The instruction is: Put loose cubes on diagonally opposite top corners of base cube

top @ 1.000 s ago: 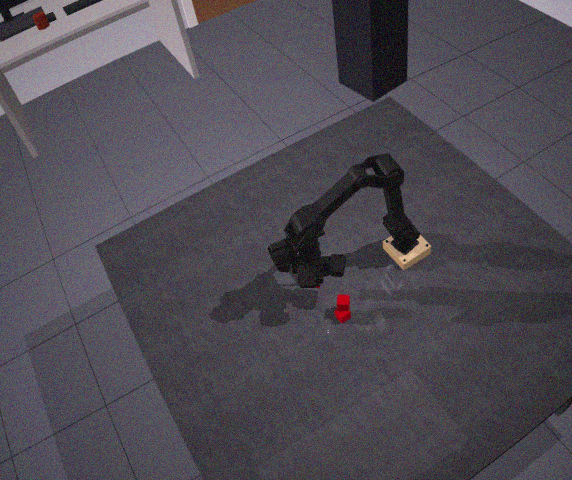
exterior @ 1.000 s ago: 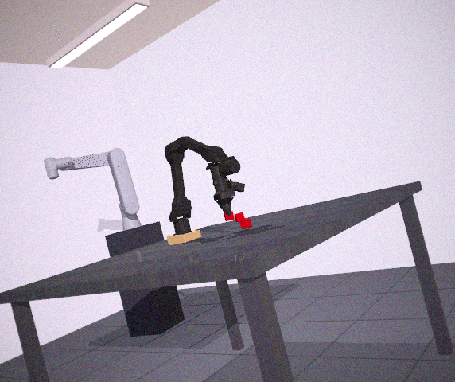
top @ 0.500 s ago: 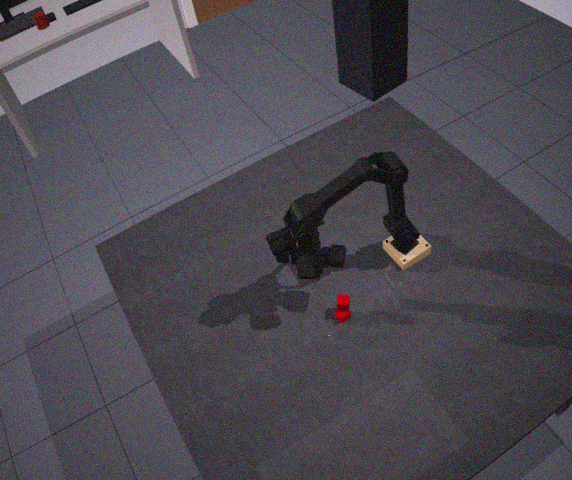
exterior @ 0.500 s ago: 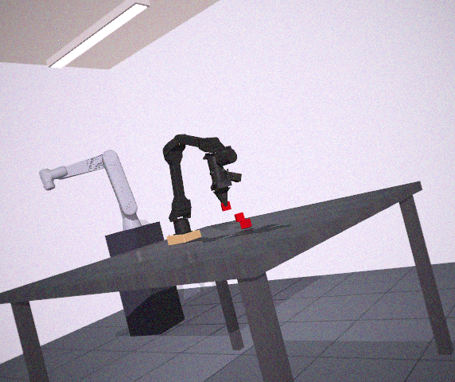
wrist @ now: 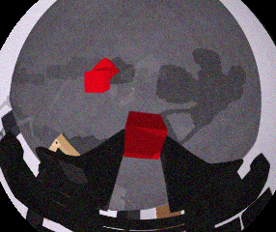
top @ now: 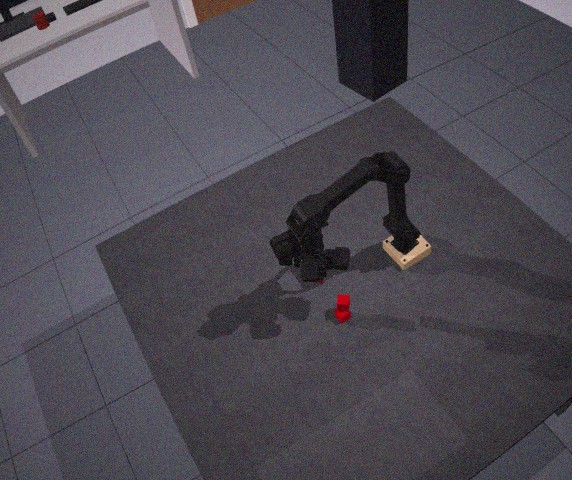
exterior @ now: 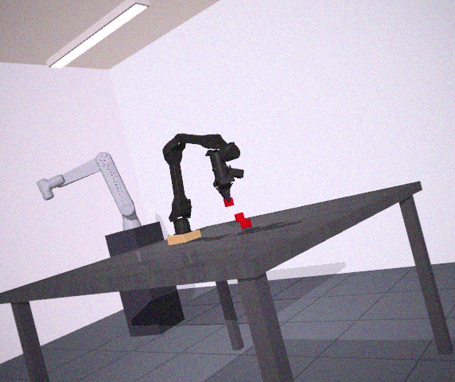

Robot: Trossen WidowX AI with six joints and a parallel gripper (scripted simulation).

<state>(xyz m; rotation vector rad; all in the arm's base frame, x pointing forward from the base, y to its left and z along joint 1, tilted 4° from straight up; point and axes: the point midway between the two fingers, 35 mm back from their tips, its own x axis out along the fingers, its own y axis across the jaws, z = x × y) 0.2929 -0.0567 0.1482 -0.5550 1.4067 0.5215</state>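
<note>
My gripper (top: 318,277) (exterior: 226,197) (wrist: 144,145) is shut on a red cube (exterior: 228,201) (wrist: 145,134) and holds it in the air above the dark table (top: 224,392) (exterior: 322,222). In the top view only a sliver of this cube (top: 320,280) shows under the fingers. The red base cube (top: 342,315) (exterior: 246,224) stands on the table a little in front of the gripper. A second red cube (top: 343,300) (exterior: 239,216) sits on top of it, shifted toward one corner. In the wrist view the stack (wrist: 101,77) lies ahead and to the left of the held cube.
The arm stands on a beige mount (top: 406,252) (exterior: 184,237) behind the stack. A white robot arm (exterior: 108,173) stands on a dark pedestal (top: 371,46) (exterior: 137,238) beyond the table's far edge. A white side table (top: 69,36) stands at the back left.
</note>
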